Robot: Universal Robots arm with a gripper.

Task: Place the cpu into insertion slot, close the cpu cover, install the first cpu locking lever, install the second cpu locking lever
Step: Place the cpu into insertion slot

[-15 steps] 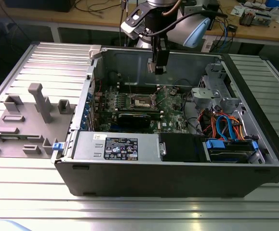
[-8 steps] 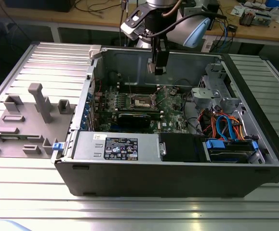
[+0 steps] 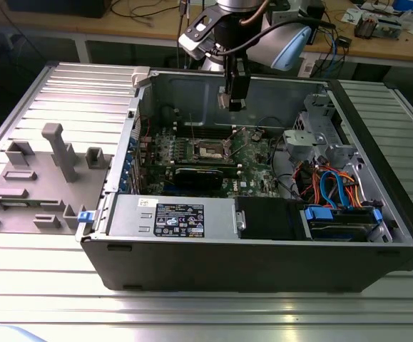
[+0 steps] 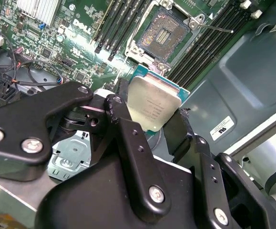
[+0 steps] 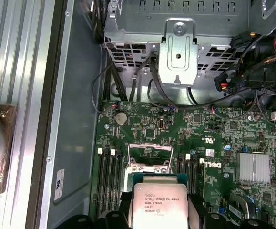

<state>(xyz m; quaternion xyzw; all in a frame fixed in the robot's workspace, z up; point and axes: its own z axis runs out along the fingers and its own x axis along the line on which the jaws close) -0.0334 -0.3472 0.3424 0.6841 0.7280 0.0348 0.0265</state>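
Motherboard (image 5: 149,130); one cpu (image 4: 153,106) in one claw (image 4: 150,118)

Etched print on cpu (image 5: 157,202), white sticker (image 5: 59,179) on case wall (image 5: 78,95); label (image 3: 180,219) on power supply (image 3: 124,214)

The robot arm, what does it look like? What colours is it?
The arm is silver-grey metal with a black joint and a rounded light blue cap. A black cable runs off it. The gripper is black, built of flat, rounded links joined with shiny silver screws.
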